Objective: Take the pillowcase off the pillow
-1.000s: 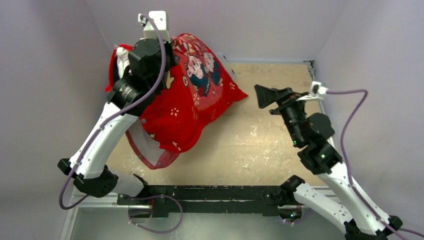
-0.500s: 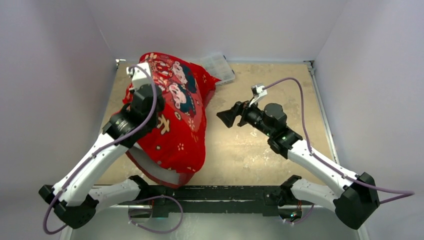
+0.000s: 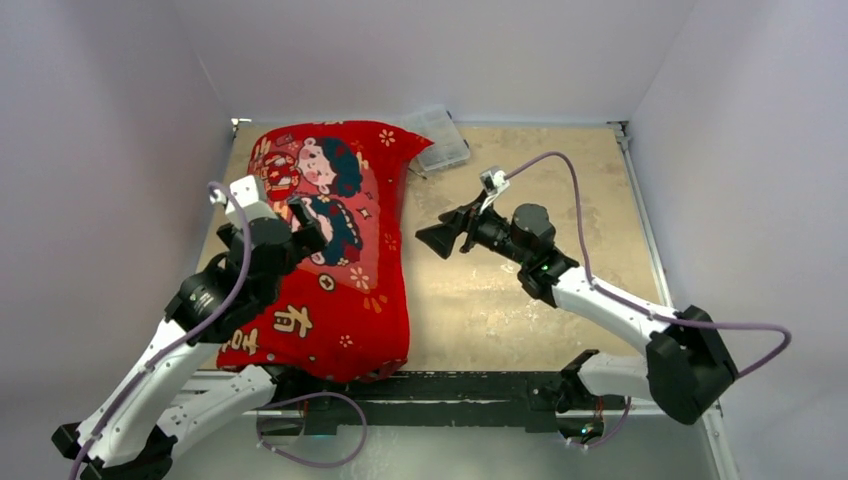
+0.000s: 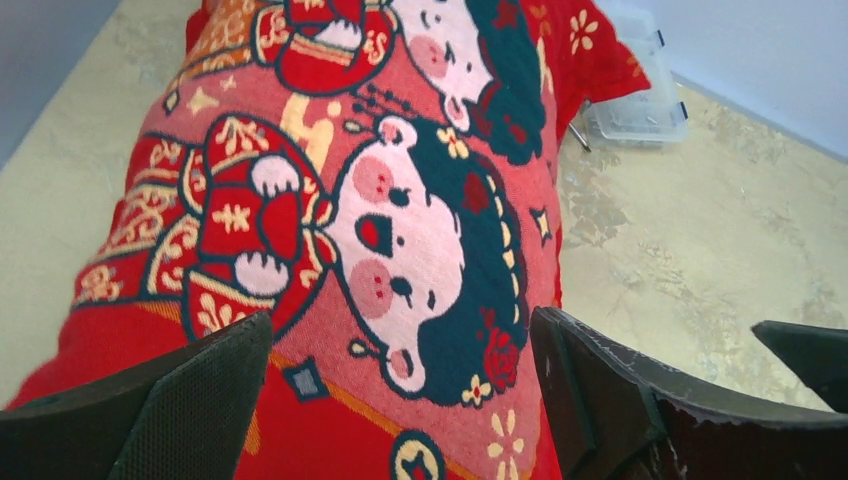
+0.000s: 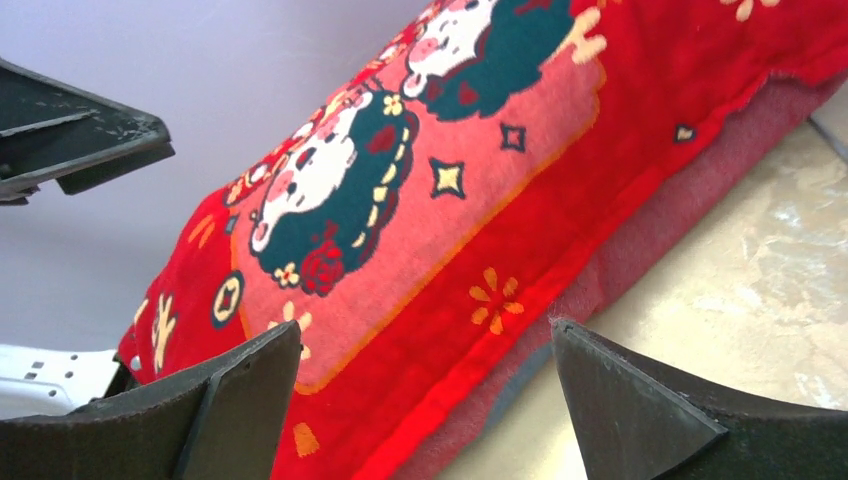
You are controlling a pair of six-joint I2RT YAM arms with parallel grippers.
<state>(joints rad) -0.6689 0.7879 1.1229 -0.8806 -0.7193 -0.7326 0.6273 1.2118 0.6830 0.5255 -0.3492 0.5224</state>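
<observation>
The red pillowcase (image 3: 330,260) lies flat along the left side of the table, printed side up, with the cartoon children (image 4: 420,240) facing the camera. The pillow is hidden; only the cover shows. My left gripper (image 3: 302,228) hovers high above the cover's middle, open, with nothing between its fingers (image 4: 400,320). My right gripper (image 3: 438,232) is open too and points left at the cover's right edge (image 5: 600,250), a short way off it (image 5: 425,328). A duller pink underside (image 5: 640,270) shows along that edge.
A clear plastic box (image 3: 437,137) sits at the back by the cover's far corner, also in the left wrist view (image 4: 640,100). The beige tabletop (image 3: 520,330) is walled on three sides. A black rail (image 3: 430,385) runs along the near edge.
My left gripper has opened and let go of the pillowcase, which went from hanging bunched in the air to lying flat. The left arm drew back toward me. The right gripper swung left.
</observation>
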